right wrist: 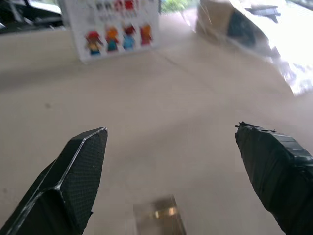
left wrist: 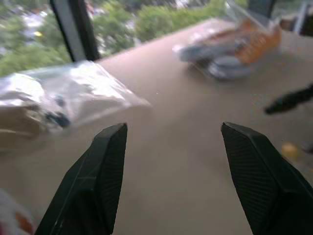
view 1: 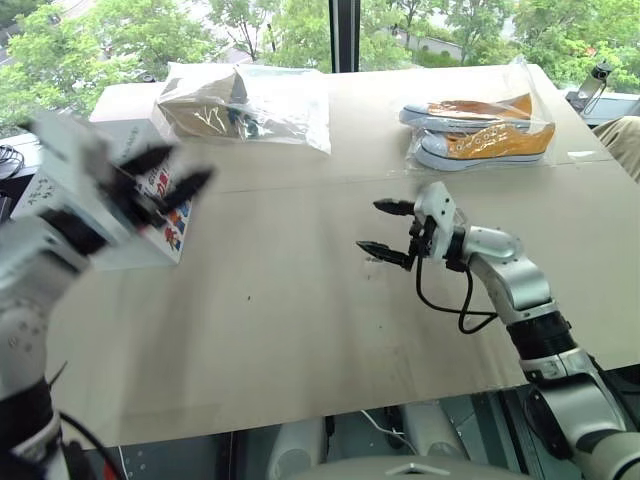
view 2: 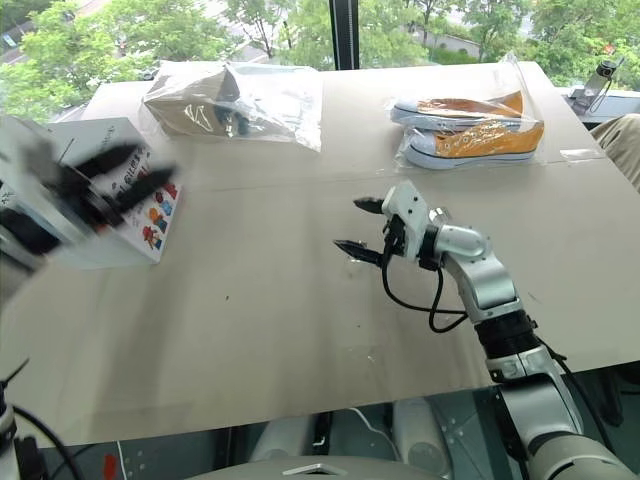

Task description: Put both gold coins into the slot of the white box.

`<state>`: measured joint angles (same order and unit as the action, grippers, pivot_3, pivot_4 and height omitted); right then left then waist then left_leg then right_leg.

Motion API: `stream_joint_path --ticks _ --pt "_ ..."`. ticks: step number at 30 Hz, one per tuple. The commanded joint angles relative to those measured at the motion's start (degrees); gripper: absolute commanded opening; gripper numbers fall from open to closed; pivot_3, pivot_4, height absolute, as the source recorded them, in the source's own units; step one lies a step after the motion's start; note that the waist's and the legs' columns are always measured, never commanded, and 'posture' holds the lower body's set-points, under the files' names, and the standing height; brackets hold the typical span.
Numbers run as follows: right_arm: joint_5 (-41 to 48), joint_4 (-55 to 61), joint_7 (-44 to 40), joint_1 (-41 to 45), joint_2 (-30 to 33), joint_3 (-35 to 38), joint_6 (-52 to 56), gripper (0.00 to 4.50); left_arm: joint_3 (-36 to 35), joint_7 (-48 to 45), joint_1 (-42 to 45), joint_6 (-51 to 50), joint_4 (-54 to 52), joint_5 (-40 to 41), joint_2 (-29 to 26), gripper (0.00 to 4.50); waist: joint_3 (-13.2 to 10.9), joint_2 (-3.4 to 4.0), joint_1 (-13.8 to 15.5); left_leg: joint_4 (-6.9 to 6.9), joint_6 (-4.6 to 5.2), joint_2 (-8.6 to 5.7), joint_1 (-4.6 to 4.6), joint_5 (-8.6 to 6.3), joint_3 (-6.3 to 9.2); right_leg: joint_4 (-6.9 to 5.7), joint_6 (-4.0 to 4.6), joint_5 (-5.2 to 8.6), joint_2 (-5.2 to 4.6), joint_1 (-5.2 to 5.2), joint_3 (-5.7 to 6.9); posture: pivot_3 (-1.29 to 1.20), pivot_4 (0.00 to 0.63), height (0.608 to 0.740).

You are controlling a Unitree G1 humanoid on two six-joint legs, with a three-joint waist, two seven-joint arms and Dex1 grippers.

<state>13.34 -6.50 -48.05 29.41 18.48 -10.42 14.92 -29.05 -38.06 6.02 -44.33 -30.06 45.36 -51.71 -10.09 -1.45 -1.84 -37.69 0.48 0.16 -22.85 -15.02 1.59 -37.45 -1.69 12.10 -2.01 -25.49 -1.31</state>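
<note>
Tan tabletop [view 1: 300, 320] w/ daylight, big window [view 1: 250, 30] behind, dark frame post [view 1: 345, 35], green trees [view 1: 80, 50] outside.

Left gripper [view 1: 165, 180] is motion-blurred in both eye views and covers much of the white box [view 2: 152, 228]; the box top and any slot can't be read. Box is cut by the frame edge in the right wrist view. Two gold spots sit low between the right gripper's fingers, blurred, inside a hazy clear piece [right wrist: 146, 221]. Yellowish blob [left wrist: 289, 150] in the left wrist view: too blurred to identify. Bagged shoes [left wrist: 234, 49] smeared there too.
</note>
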Motion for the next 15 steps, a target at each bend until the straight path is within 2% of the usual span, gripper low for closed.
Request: stream_joint_path --ticks 1,9,11,13,15 --pt "-1.4 6.0 5.6 -1.9 -0.5 0.7 3.9 4.50 -0.1 -1.5 -1.9 -1.3 -4.8 2.5 -1.1 3.08 0.0 0.00 0.0 -0.01 -0.01 -0.01 0.00 0.01 -0.01 -0.14 0.00 0.00 0.02 -0.07 0.04 0.00 0.150 0.740" --pt "-2.7 12.8 12.1 -7.1 -2.3 -0.1 9.9 4.50 5.1 0.3 -2.3 -1.4 -6.2 2.2 1.2 3.08 0.0 0.01 -0.2 -0.67 0.12 0.02 0.14 -0.05 0.00 -0.50 0.01 0.01 0.48 0.16 0.08 0.00 0.150 0.740" --pt "-2.6 13.4 12.5 -7.4 -2.8 -0.4 10.4 4.10 5.9 0.1 -2.3 -1.6 -6.2 2.4 1.1 3.16 0.0 0.00 -0.2 -0.73 0.13 0.01 0.20 -0.04 -0.03 -0.50 0.00 0.01 0.50 0.23 0.06 0.00 0.150 0.740" --pt "-2.3 13.7 13.0 -7.6 -3.5 -0.7 10.9 3.49 6.8 -0.5 -2.8 -1.9 -6.4 2.3 0.7 3.16 0.0 0.00 -0.2 -0.73 0.14 0.01 0.32 -0.05 0.00 -0.50 0.00 0.01 0.52 0.35 0.07 0.00 0.150 0.740" --pt "-2.2 13.7 13.2 -7.5 -4.0 -0.8 11.3 2.45 7.2 -0.8 -3.2 -1.8 -6.5 2.1 0.4 3.16 0.0 0.01 -0.3 -0.72 0.13 0.02 0.37 -0.05 0.04 -0.50 0.00 0.01 0.56 0.39 0.08 0.00 0.150 0.740"
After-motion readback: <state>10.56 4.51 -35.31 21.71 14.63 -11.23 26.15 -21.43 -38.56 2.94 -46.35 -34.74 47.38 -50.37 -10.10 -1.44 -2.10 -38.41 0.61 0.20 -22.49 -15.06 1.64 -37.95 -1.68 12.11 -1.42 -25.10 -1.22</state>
